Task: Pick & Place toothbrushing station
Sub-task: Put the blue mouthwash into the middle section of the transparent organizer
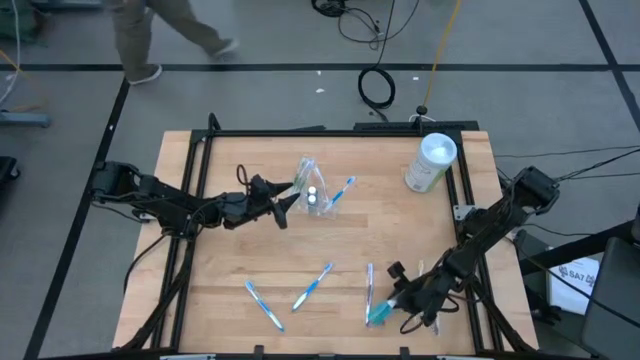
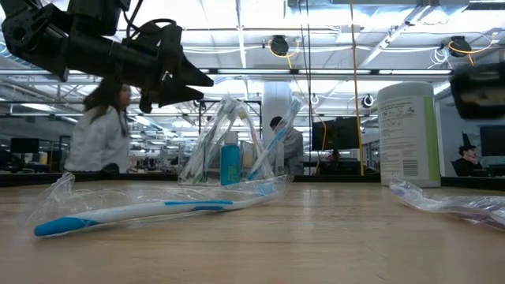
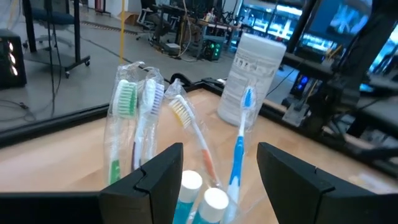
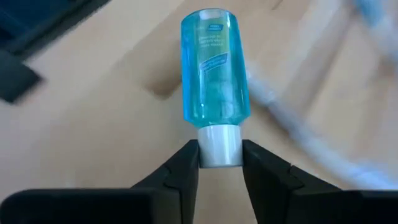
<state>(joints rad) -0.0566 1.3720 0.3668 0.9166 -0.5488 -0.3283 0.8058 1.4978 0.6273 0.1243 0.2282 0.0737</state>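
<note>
We see the toothbrushing station [image 1: 314, 190] standing near the middle of the table [image 1: 240, 240], just before our left gripper [image 1: 290, 197], whose jaws are half open; our right gripper [image 4: 219, 163] pinches a blue bottle [image 4: 213, 62] by its cap, so we should carry it level and release it only above the container.

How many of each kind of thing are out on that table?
Station: 1
Toothbrushes: 9 (4 in the station, 5 loose)
Bottles: 3
Canister: 1
Total: 14
</note>
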